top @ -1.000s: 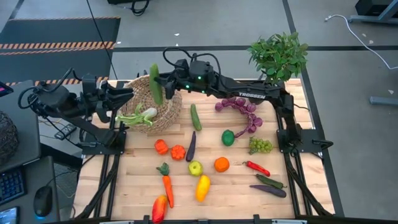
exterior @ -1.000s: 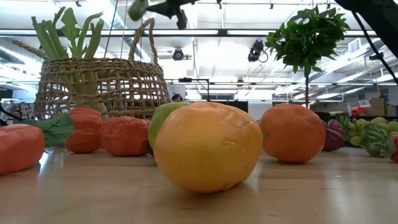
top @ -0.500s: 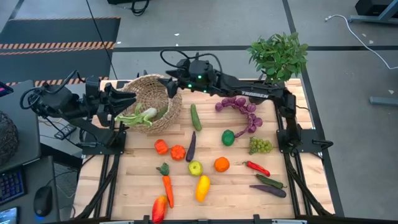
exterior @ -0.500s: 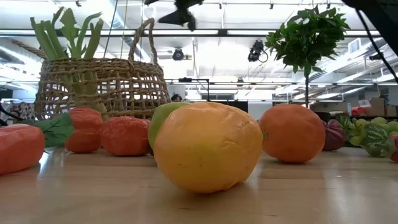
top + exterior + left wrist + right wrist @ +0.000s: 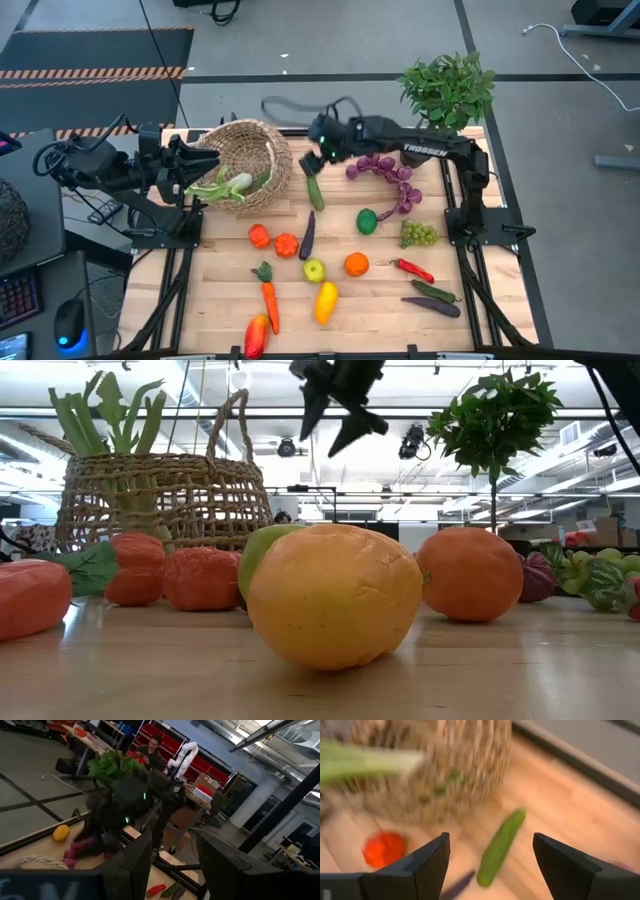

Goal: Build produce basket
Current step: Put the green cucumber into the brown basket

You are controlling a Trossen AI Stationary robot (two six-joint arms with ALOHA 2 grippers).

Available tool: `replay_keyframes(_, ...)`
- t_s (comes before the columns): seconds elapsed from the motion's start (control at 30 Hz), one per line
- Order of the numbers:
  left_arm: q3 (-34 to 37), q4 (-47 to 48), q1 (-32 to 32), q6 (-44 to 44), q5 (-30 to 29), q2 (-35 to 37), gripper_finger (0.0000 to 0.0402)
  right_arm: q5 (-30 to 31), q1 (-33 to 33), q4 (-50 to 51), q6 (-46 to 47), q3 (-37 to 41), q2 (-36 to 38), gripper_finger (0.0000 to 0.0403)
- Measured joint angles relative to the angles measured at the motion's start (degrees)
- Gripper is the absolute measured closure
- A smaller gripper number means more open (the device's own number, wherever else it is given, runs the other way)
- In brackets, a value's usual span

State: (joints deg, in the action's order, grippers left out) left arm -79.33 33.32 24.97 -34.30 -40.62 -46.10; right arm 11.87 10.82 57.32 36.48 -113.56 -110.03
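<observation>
Your right jaws point(image 5: 312, 160) stand open and empty, above the tabletop point(image 5: 350, 300) just beside the basket point(image 5: 240, 160) and over a cucumber point(image 5: 315, 188) lying on the wood. Your left jaws point(image 5: 195, 160) hang part open well above the basket's rim on the side nearest the left edge, clear of it. The basket sits near the far left corner, a leek point(image 5: 222, 186) sticking out of it. The rest of the produce point(image 5: 320, 270) is scattered over the middle and near half of the tabletop. A potted plant point(image 5: 448, 88) stands at the far right corner.
</observation>
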Motion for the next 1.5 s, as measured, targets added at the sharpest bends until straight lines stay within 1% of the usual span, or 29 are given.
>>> replay_keyframes(0.1, 0.0, 0.0, 0.0, 0.2, -0.1, 0.0, 0.0239, -2.5, -0.6, -0.3, 2.4, 4.2, -0.3, 0.0115)
replay_keyframes(0.27, 0.0, -0.1, 0.0, -1.2, -1.7, -0.4, 0.0239, -6.1, -0.4, -6.8, 6.3, 13.5, -0.6, 0.0119)
replay_keyframes(0.47, 0.0, -0.1, 0.0, -2.6, -3.6, -0.9, 0.0239, -7.7, 0.9, -17.8, 7.1, 25.1, -0.6, 0.0123)
replay_keyframes(0.63, 0.0, -0.2, 0.0, -4.1, -5.5, -1.7, 0.0239, -8.7, 1.8, -28.4, 8.8, 32.0, -0.6, 0.0124)
replay_keyframes(0.77, 0.0, -0.4, -0.1, -4.1, -7.1, -2.6, 0.0239, -8.7, 1.8, -33.6, 8.2, 34.6, -0.6, 0.0124)
replay_keyframes(1.03, 0.0, -0.6, -0.1, -7.2, -9.2, -3.0, 0.0239, -6.6, 1.8, -35.9, 5.5, 37.7, -0.6, 0.0124)
replay_keyframes(1.23, 0.0, -1.9, -0.1, -7.5, -10.7, -3.4, 0.0239, -5.9, 1.7, -41.9, 4.0, 40.9, -0.6, 0.0124)
replay_keyframes(1.33, 0.0, -2.2, -0.1, -7.5, -10.8, -3.4, 0.0239, -5.9, 1.6, -43.7, 3.5, 41.2, -0.6, 0.0124)
replay_keyframes(1.5, 0.0, -2.2, -0.1, -7.3, -12.2, -3.4, 0.0239, -5.8, 1.6, -44.0, 3.0, 41.2, -0.6, 0.0124)
